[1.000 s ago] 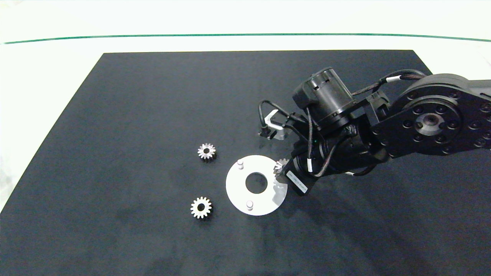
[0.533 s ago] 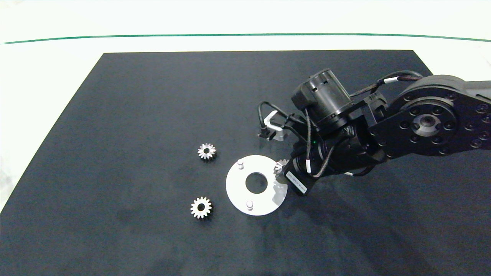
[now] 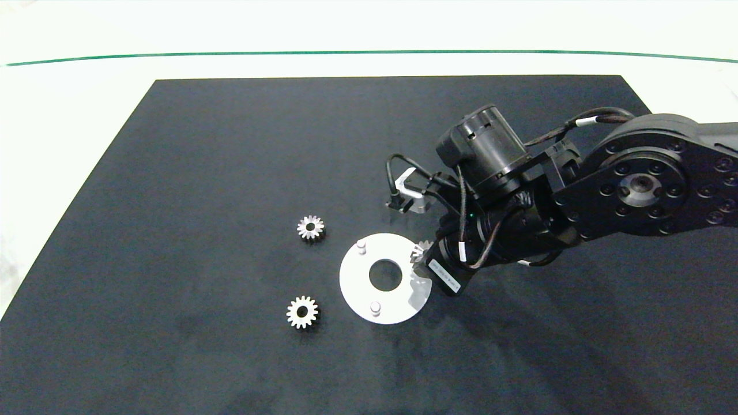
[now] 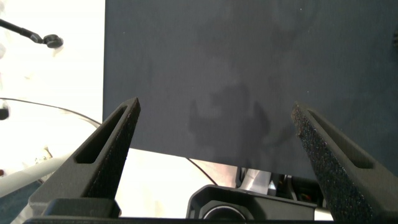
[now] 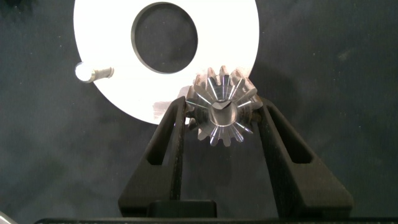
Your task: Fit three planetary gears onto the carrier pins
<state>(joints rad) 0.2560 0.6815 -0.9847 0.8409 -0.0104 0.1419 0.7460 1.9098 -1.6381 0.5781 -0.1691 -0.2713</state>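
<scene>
A gear [image 5: 221,112] is gripped between the fingers of the right hand [image 5: 219,124], at the disc's [image 3: 357,287] rim on the side facing the right arm. In the right wrist view the gear is seen over the disc's edge, with what appears to be a pin end showing in its bore, so it is judged to be seated on, or just above, the third pin; which of the two cannot be told. The bore axis seems to stand roughly upright, in line with the pin, and the coming move is judged to turn on that alignment: a straight push down, or a release if the gear is already home.

Two pins are bare: one [image 3: 361,245] on the far side of the disc, one [image 3: 375,308] on the near side. Two loose gears lie flat on the mat to the disc's left, apart from it: one [image 3: 311,227] farther back, one [image 3: 302,312] nearer the front. They lie towards the left arm's side, but that arm is not seen in the head view; the left hand [image 4: 214,155] is held open over bare mat near its edge, well away from the parts.

The dark mat [image 3: 173,173] on the pale counter [image 3: 69,104] is flat, with open room around the disc.
</scene>
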